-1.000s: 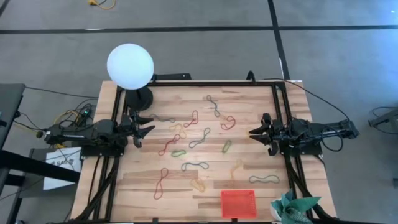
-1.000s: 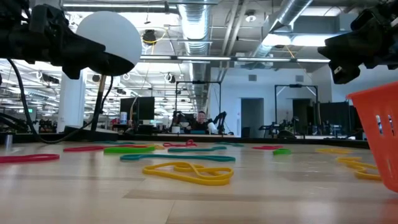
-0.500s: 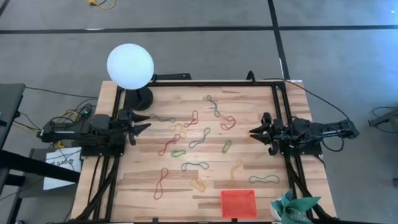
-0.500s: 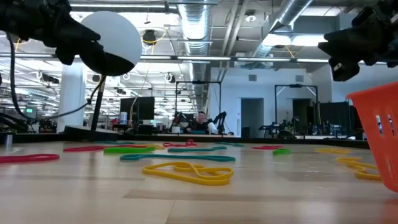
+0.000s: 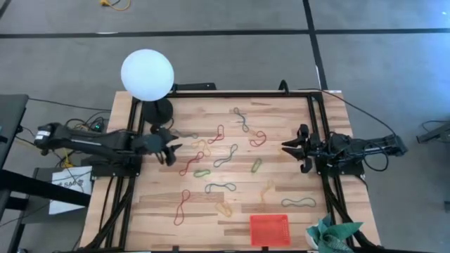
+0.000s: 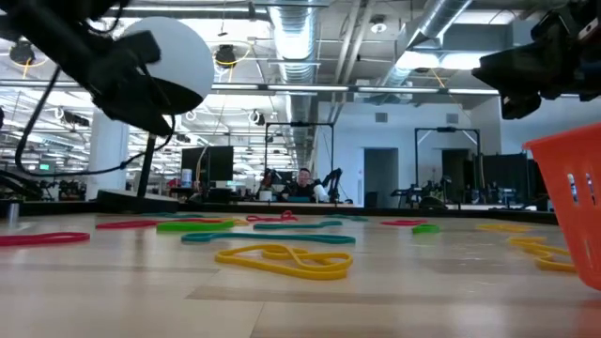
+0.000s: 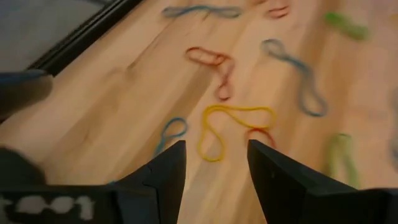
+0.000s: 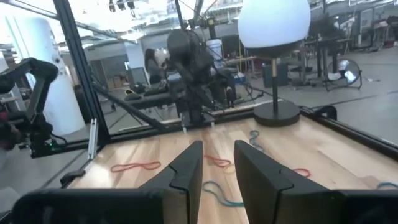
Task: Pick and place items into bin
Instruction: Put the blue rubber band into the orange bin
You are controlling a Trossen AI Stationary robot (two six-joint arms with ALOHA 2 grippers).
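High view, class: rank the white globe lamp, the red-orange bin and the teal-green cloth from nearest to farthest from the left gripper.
From the left gripper:
1. White globe lamp, at the table's far left corner.
2. Red-orange bin, at the near edge, right of centre.
3. Teal-green cloth, at the near right corner.

Smooth planked wooden table (image 5: 281, 116), thin rubbery bands (image 5: 225, 154), red mesh plastic bin (image 5: 270, 230), crumpled teal cloth (image 5: 330, 233).

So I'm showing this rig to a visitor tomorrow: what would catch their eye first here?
Probably the glowing white globe lamp at the table's far left corner, then the many coloured rubber bands scattered across the wooden table. The small red-orange bin sits at the near edge, and the left gripper reaches in over the bands, fingers open, while the right gripper waits at the right edge.
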